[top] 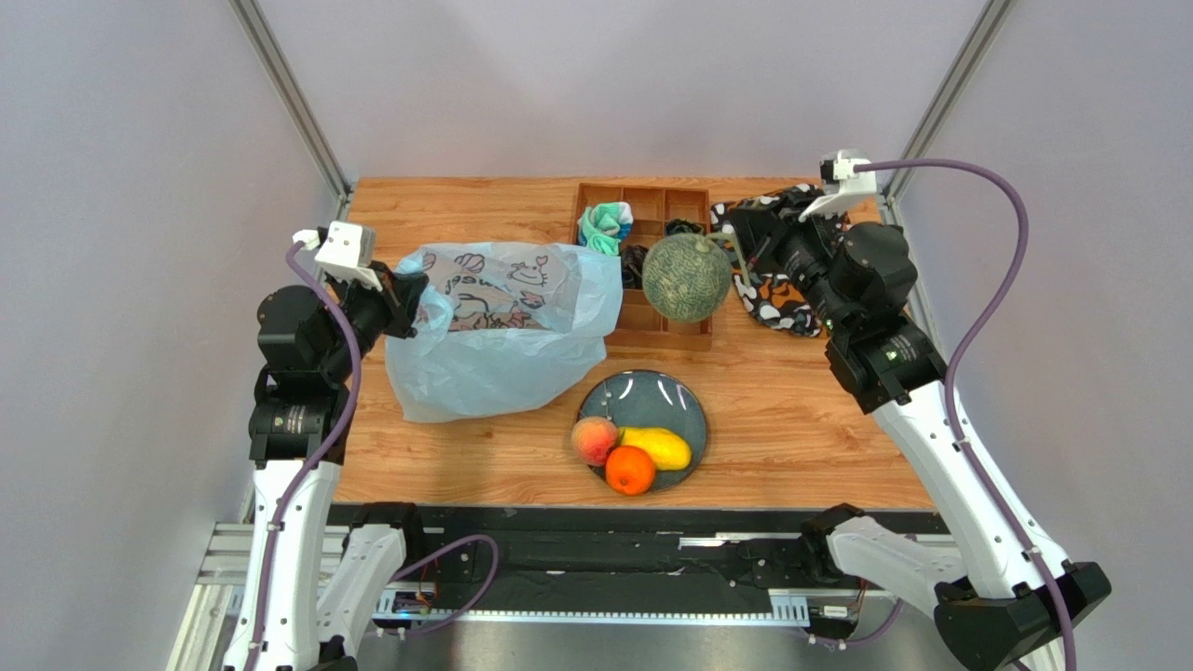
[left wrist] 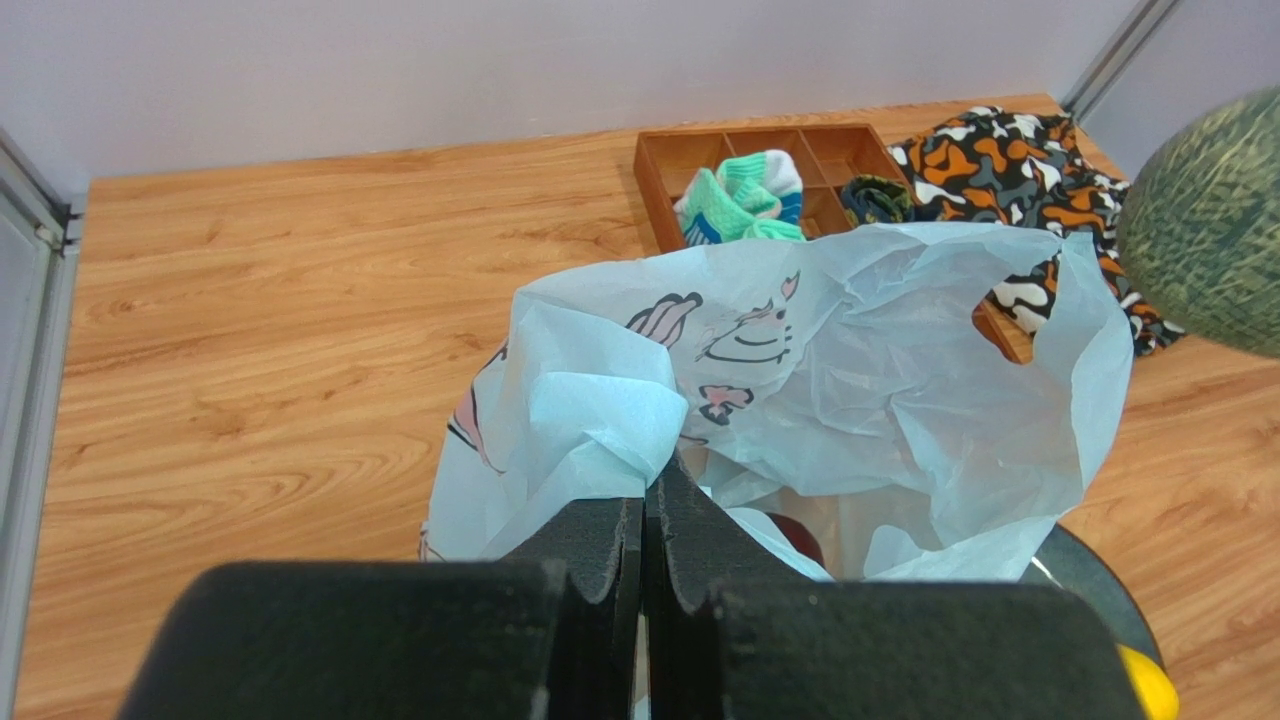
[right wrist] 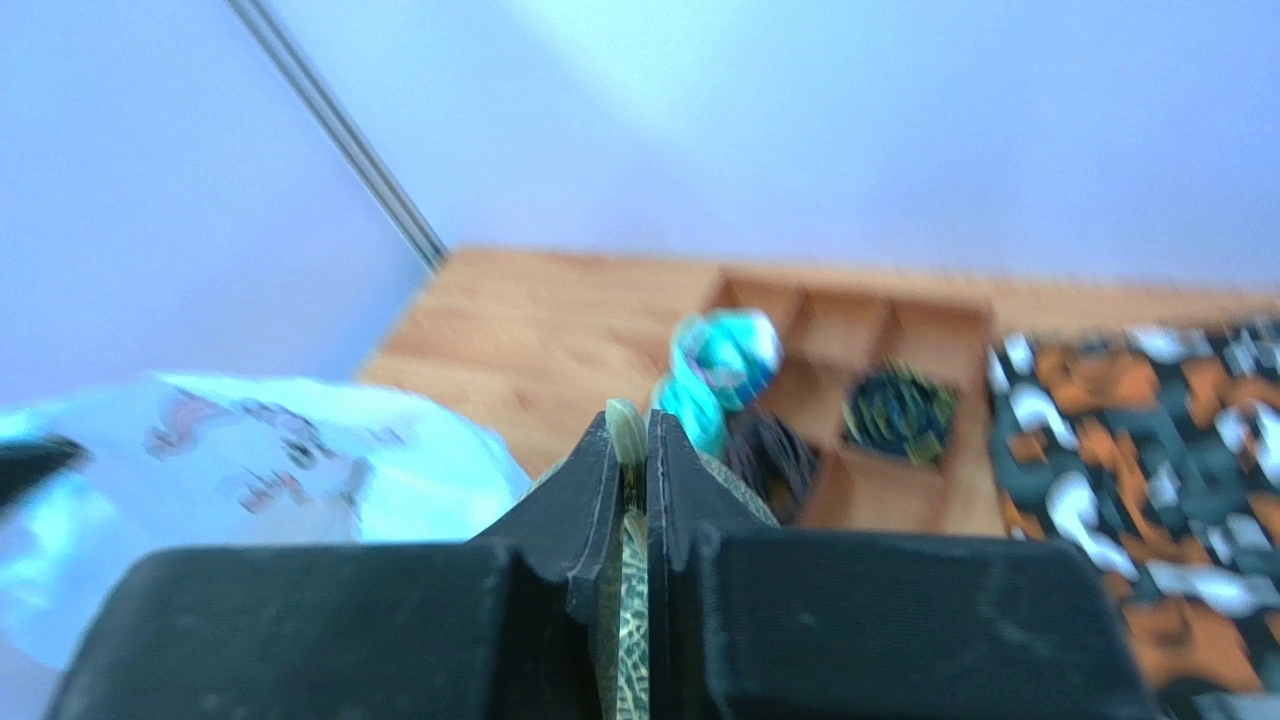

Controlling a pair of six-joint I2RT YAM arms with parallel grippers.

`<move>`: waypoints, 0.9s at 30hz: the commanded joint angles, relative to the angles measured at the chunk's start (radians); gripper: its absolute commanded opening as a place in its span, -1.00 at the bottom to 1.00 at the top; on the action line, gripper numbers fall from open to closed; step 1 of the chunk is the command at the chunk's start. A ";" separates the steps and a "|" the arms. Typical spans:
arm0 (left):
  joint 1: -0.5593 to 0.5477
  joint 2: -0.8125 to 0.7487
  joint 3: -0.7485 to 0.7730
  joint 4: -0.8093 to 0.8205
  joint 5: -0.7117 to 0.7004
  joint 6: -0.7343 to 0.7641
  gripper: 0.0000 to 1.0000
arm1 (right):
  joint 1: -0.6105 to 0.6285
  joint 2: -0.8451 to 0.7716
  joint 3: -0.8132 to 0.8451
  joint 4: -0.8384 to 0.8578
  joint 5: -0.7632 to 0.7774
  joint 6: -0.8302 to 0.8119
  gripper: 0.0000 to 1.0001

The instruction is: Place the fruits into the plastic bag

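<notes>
Melon (top: 686,276) is off the desk (top: 812,434), hanging just right of the bag (top: 490,329) and over the tray (top: 647,204). Right fingers (right wrist: 579,510) are clenched on its stem only. That's a thin hold for a heavy fruit, so I'd expect swing and maybe slip.

Left fingers (left wrist: 601,555) are clenched on the bag's near rim, holding it up. In the left wrist view the mouth gapes just past that pinch, and the bag's far wall seems to stand between the mouth and the melon.

My read of the step: carry the melon over and set it in the bag. To do it well:
- move slow and keep the stem vertical
- go over the far wall, don't push through the film
- the mouth looks wide enough for the melon, so just keep the rim up and away from it while descending
- lower until the melon's weight rests inside the bag, then let go; don't drop it
- keep the rim pinched until it's in

Peach (top: 594,441), mango (top: 661,448) and orange (top: 630,471) sit on the plate (top: 658,380), just off the bag's near-right corner, not yet bagged.
</notes>
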 commanded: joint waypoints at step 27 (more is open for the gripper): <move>-0.005 -0.014 0.009 0.012 -0.001 -0.003 -1.00 | 0.403 0.631 0.454 0.175 -0.132 -0.048 -1.00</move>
